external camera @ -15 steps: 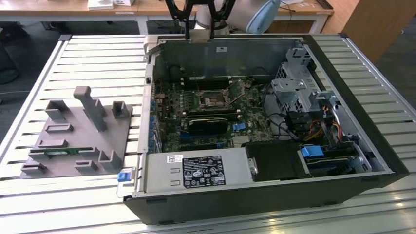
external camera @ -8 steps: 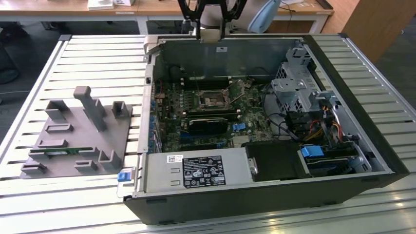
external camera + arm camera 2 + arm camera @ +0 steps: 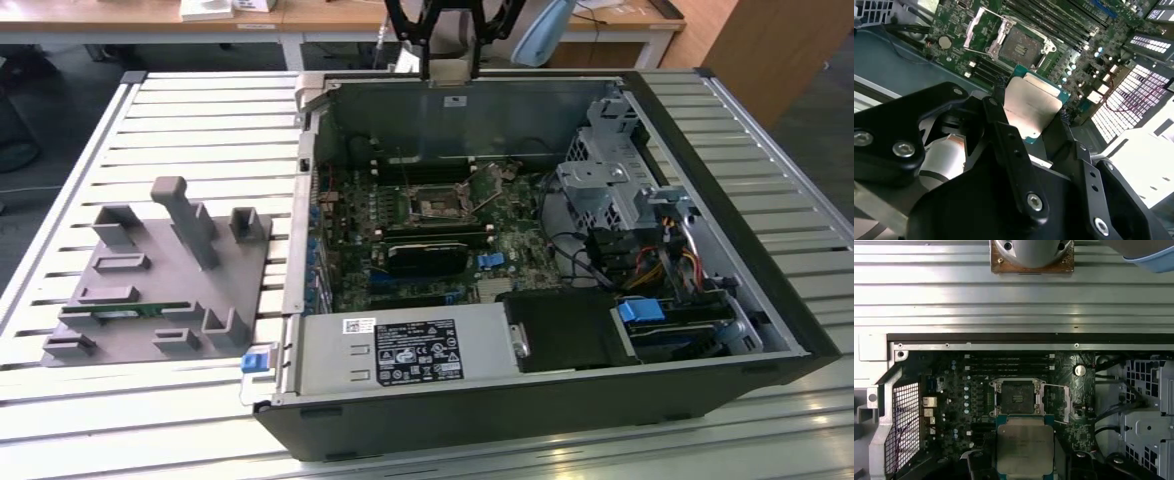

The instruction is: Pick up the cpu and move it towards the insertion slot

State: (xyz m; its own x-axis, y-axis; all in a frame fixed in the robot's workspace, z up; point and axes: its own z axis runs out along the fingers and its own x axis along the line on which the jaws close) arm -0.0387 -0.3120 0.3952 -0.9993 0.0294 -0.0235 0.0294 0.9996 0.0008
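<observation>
The gripper (image 3: 1031, 107) pinches the cpu (image 3: 1030, 105) by its edges between black fingers (image 3: 999, 87), suspended over the open computer case (image 3: 747, 250). The insertion slot (image 3: 1018, 397) lies just ahead; carrying is underway, and closing in calls for square alignment.

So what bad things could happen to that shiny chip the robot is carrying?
The pincer pinches the cpu only by its edges, high over the open computer case; a slip could drop it onto the motherboard. The cpu also looks tilted in the second wrist view, so it might reach the insertion slot crooked and jam. The slot's open metal frame stands close by and could get bumped.
</observation>
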